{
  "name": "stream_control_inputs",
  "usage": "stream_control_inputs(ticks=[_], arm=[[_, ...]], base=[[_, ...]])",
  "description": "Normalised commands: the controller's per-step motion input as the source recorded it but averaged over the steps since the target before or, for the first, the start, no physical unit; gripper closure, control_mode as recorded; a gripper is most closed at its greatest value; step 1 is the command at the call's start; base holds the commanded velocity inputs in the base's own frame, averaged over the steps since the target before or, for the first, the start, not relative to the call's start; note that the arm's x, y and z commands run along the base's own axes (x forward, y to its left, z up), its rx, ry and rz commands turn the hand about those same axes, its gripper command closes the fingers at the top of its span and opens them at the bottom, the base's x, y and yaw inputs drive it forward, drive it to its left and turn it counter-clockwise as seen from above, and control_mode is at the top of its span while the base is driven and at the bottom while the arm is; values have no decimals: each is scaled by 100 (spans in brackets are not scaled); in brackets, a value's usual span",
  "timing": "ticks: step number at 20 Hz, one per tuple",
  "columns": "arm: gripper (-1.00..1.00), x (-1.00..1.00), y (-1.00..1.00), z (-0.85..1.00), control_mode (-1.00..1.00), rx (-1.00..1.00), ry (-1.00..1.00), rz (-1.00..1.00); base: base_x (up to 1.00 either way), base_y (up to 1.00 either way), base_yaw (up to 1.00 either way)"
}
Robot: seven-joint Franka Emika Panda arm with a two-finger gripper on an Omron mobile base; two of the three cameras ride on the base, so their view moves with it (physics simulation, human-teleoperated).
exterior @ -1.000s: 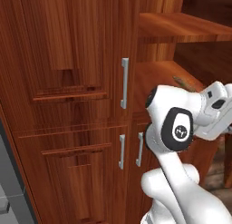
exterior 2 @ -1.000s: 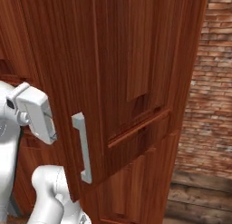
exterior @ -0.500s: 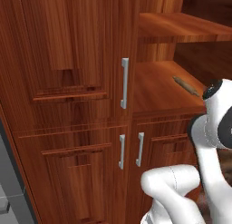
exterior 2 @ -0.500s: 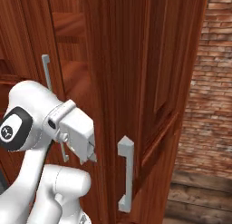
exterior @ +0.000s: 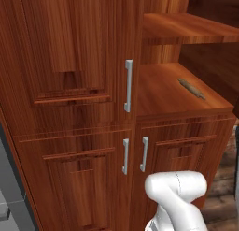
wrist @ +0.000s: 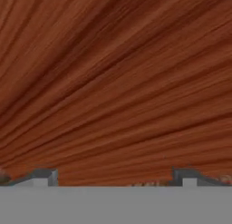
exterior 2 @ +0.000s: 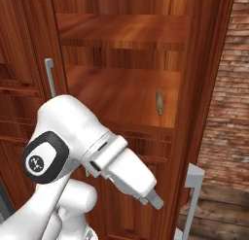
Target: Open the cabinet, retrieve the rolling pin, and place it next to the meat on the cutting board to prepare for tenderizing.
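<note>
The cabinet [exterior: 70, 61] stands open on its right side; the rolling pin [exterior: 191, 88] lies on the lower shelf [exterior 2: 121, 95], toward its right edge. The end effector [wrist: 115, 175] is spread wide and empty, its tips barely showing against blurred wood grain

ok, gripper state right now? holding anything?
Gripper: open, holding nothing. In the hand view the two fingertips stand far apart with only cabinet wood between them. The rolling pin lies on the cabinet shelf.
</note>
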Motion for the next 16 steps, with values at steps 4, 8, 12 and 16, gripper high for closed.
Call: stream_control_inputs(ticks=[4, 8, 12, 16], arm=[[-100, -41, -28, 0, -100, 4, -14, 0], [-100, -13, -2, 0, -100, 2, -16, 0], [-100, -3, 18, 0, -100, 1, -23, 0], [-100, -10, 47, 0, -100, 0, -27, 0]], base=[[0, 0, 0], [0, 0, 0], [0, 0, 0], [0, 0, 0]])
